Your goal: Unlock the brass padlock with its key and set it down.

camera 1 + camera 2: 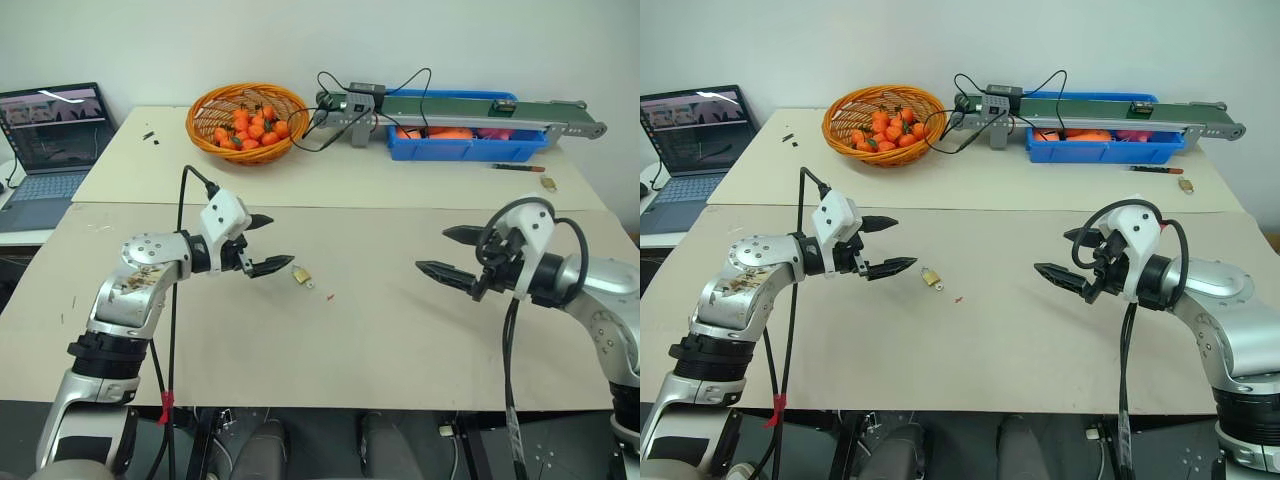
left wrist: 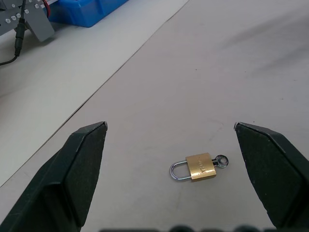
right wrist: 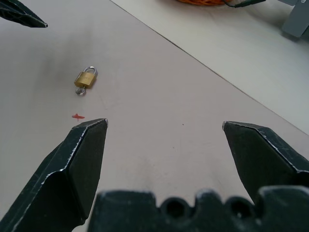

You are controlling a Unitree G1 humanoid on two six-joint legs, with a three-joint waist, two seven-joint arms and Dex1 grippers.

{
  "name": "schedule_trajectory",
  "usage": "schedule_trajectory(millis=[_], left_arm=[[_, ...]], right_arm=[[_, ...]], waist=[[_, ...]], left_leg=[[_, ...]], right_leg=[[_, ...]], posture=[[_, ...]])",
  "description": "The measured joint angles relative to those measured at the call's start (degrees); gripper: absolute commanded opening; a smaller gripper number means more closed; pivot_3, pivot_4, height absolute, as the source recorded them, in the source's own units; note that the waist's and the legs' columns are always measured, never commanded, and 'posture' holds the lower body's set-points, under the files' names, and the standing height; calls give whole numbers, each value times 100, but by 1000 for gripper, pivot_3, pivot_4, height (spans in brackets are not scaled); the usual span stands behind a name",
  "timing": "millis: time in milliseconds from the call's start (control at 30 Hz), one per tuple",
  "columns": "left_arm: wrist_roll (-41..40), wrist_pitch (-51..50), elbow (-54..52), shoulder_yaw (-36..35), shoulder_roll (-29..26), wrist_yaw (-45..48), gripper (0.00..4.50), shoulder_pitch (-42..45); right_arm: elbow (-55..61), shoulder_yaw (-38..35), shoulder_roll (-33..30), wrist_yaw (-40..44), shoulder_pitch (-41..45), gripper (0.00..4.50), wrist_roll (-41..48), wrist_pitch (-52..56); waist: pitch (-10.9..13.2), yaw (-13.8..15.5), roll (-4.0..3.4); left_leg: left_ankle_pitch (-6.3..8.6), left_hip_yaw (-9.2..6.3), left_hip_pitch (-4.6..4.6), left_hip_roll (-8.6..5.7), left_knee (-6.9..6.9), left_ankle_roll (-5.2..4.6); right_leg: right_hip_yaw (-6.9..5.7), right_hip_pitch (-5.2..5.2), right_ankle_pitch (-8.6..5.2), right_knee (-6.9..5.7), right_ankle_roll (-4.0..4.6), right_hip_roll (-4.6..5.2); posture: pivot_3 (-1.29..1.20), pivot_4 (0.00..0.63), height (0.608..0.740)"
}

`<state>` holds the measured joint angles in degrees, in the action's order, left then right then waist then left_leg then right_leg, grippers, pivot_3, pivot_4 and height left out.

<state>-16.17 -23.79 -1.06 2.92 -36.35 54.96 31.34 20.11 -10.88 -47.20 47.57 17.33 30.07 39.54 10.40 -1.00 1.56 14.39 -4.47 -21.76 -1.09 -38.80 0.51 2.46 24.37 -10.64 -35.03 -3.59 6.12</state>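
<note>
The brass padlock (image 2: pixel 200 166) lies flat on the beige table (image 1: pixel 350 340), a little left of the middle. Its silver shackle looks seated in the body. The key (image 2: pixel 222 160) sticks out of the padlock's base, with its round head resting on the table. My left gripper (image 1: pixel 280 241) hovers just left of the padlock, open and empty, pointing toward it. My right gripper (image 1: pixel 432 249) hangs open and empty well to the right, facing the padlock (image 3: pixel 85 78) across bare table.
An orange basket (image 1: pixel 248 120) of tangerines, a blue bin (image 1: pixel 468 147) and a small conveyor (image 1: pixel 480 104) with cables stand along the back. A laptop (image 1: pixel 50 140) sits far left. A pen (image 1: pixel 517 167) and a small brass item (image 1: pixel 549 183) lie at back right. A red speck (image 1: pixel 330 296) lies near the padlock.
</note>
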Motion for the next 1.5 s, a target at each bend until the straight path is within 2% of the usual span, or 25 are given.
schedule_trajectory(millis=[167, 367, 567, 733, 800, 900, 1067, 1300, 1500], left_arm=[[-202, 7, -16, -95, -35, 201, 4500, -44], [-566, 96, 49, -83, -483, 1310, 4500, -102], [-119, 1002, 1209, 200, -868, 2186, 4500, 517], [188, 1713, 2190, 450, -819, 2720, 4500, 1084], [328, 1997, 2589, 561, -706, 2870, 4500, 1336], [701, 2529, 3694, 872, -241, 3204, 4500, 2017], [1133, 3335, 5270, 1113, 342, 3501, 4500, 2634], [1669, 4382, 6626, 1171, 833, 3389, 4500, 3265], [2219, 5026, 7232, 1309, 1152, 3193, 4500, 3463]], right_arm=[[-55, 89, 1, -14, 63, 4455, -13, -7], [-69, 140, 0, 1, 64, 4455, -18, -12], [79, 238, -23, 73, 36, 4455, 23, 18], [220, 306, -22, 7, -10, 4455, 50, 115], [259, 300, -18, -33, -61, 4455, 50, 132], [406, 308, 62, -160, -113, 4455, 53, 207], [625, 177, 72, -308, -297, 4455, 80, 313], [1014, -91, 87, -491, -499, 4455, 511, 628], [1246, -291, 86, -692, -712, 4455, 680, 766]], waist=[[0, -10, 0], [0, -8, 0], [0, -1, 0], [0, 6, 0], [0, 12, 0], [0, 52, 1], [4, -3, 8], [4, 12, 8], [5, 12, 10]], left_leg=[[0, 0, 1, 1, 1, 0], [0, 1, 0, 0, 0, 0], [1, 1, -1, 0, -1, -2], [2, -1, -13, 0, -4, -4], [2, -1, -14, 0, -6, -4], [2, -5, -18, -3, -17, -5], [8, -5, -36, -6, -17, -16], [9, -5, -36, -7, -19, -16], [9, -6, -40, -7, -20, -17]], right_leg=[[0, 0, 0, 0, 0, 0], [0, 1, -1, -1, 0, 0], [-3, 0, -7, 0, -10, 0], [-5, 6, -1, 0, 0, 0], [-5, 6, 0, -1, 0, 0], [-12, 0, 0, 1, -4, 0], [-9, 19, 2, -2, -5, 2], [-8, 20, 3, -4, -5, 3], [-8, 21, 4, -4, -7, 3]], posture=[[0, 150, 717], [0, 150, 717], [0, 150, 717], [0, 150, 717], [0, 150, 717], [0, 150, 717], [0, 150, 717], [0, 150, 717], [0, 150, 717]])
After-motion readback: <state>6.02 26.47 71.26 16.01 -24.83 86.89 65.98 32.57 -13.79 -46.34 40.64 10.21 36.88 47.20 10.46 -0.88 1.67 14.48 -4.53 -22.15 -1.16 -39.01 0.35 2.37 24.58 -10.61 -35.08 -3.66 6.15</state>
